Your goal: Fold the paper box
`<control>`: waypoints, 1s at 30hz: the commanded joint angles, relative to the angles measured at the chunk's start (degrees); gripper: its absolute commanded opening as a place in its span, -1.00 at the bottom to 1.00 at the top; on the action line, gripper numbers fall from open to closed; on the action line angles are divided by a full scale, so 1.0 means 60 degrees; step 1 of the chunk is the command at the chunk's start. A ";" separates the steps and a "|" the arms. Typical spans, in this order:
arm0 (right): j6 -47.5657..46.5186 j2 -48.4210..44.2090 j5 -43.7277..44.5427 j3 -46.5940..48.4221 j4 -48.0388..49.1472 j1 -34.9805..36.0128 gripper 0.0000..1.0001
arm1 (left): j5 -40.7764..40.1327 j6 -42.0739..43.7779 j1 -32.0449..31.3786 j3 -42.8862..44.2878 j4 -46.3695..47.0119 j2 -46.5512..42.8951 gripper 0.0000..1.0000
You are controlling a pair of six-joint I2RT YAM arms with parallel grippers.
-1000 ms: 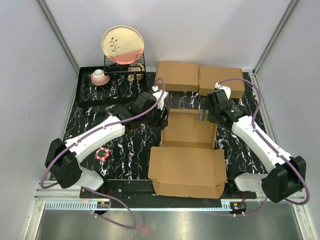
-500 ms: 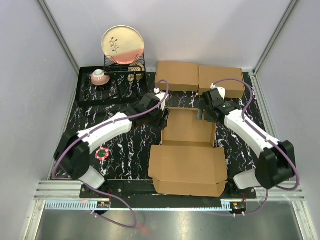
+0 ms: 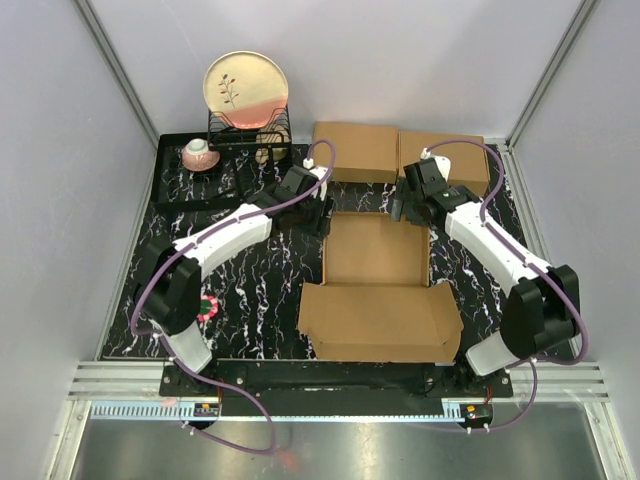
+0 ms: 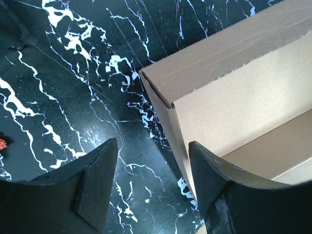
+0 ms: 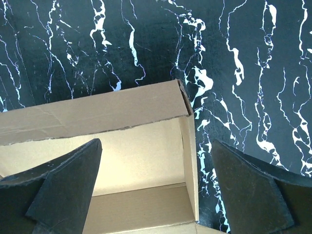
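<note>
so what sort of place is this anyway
Most likely a robot test cell rather than a real kitchen: plain white walls on metal framing enclose a marble-look tabletop, with a dish rack and plate set out at the back.

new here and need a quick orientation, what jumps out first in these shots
The brown paper box in the middle of the black marble table grabs the eye: its tray stands open, with the lid flap flat toward the arms. Both arms reach to its far corners, the left claw and right claw each open over a corner wall. Behind, a floral plate stands in a rack at far left.
</note>
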 commanded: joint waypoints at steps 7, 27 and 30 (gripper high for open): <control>0.0454 -0.1825 0.0508 -0.1233 0.0481 -0.0286 1.00 | 0.0266 -0.0393 0.0142 -0.0744 0.0802 -0.1419 0.26; 0.0762 0.0439 -0.1426 -0.0475 0.0951 -0.1180 0.97 | 0.0618 -0.0848 0.0494 -0.0729 0.1726 -0.2021 0.31; 0.0704 0.1481 -0.1397 0.0066 0.0892 -0.1209 0.97 | 0.0516 -0.0848 0.0523 -0.0759 0.1580 -0.2094 0.30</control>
